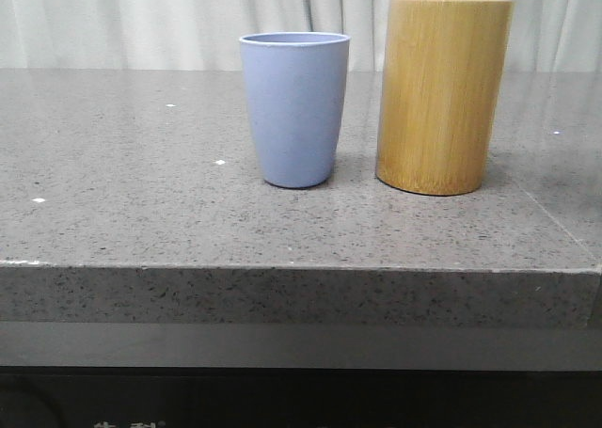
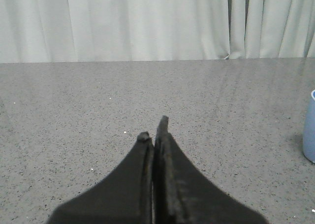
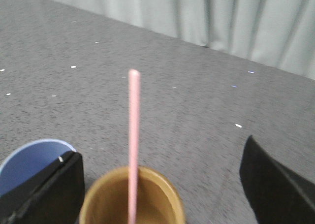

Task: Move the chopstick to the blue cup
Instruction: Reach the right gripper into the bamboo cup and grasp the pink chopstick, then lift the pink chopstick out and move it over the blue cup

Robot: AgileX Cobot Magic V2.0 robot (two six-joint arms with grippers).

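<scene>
Chopstick [image 3: 133, 140] in bamboo holder [image 1: 442, 94] (upright), blue cup [image 1: 295, 108] beside

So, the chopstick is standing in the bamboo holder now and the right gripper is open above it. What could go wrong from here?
1. The chopstick is very thin between the right gripper's wide-open fingers, so the close may miss or only tip it.
2. The blue cup stands close beside the bamboo holder; one finger is already over its rim and could knock it.
</scene>
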